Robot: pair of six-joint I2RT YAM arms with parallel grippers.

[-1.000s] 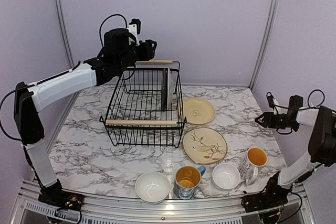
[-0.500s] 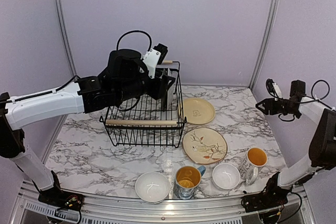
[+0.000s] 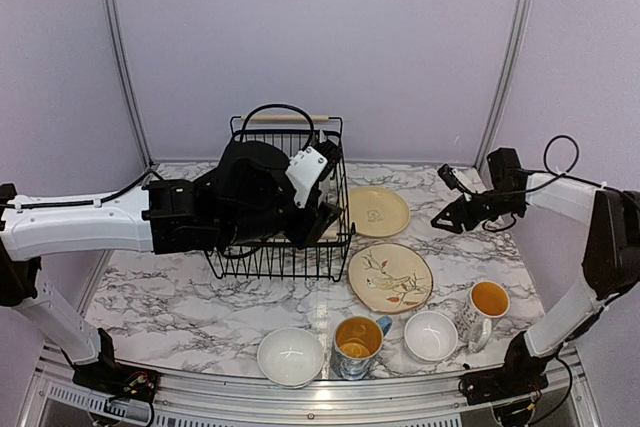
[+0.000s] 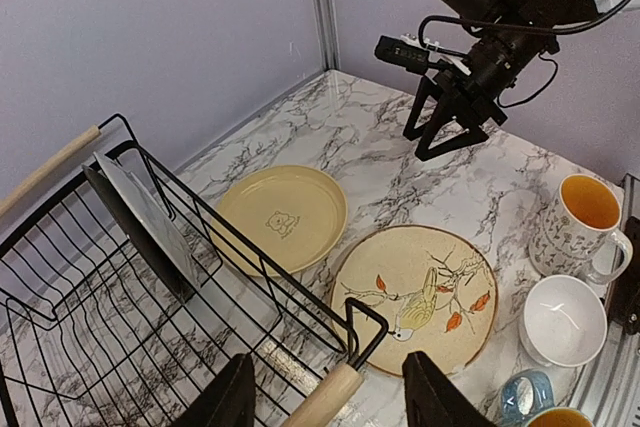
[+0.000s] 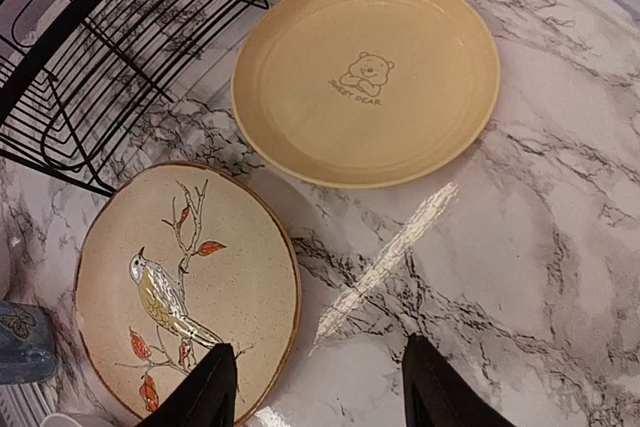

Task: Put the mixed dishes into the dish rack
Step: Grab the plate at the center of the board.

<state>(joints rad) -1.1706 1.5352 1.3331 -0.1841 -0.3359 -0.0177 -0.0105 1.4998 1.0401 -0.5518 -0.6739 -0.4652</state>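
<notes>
The black wire dish rack (image 3: 300,142) stands at the back middle, with a grey plate (image 4: 145,222) upright in its slots. My left gripper (image 3: 325,217) hangs open over the rack's near right corner. In the left wrist view the wooden handle's end (image 4: 330,392) shows between its fingers, which hold nothing. To the right of the rack a pale yellow plate (image 3: 378,211) and a cream bird plate (image 3: 390,277) lie flat. My right gripper (image 3: 447,217) hovers open over bare marble just right of both plates (image 5: 367,77) (image 5: 185,287), holding nothing.
Along the front edge stand a white bowl (image 3: 291,356), a yellow-lined mug (image 3: 357,344), a second white bowl (image 3: 432,335) and another mug (image 3: 487,307). The left forearm lies across the rack's front. Purple walls close the table on three sides.
The left arm has swung down from above the rack's far side to its near right corner. The right gripper has moved left from the table's right edge toward the plates.
</notes>
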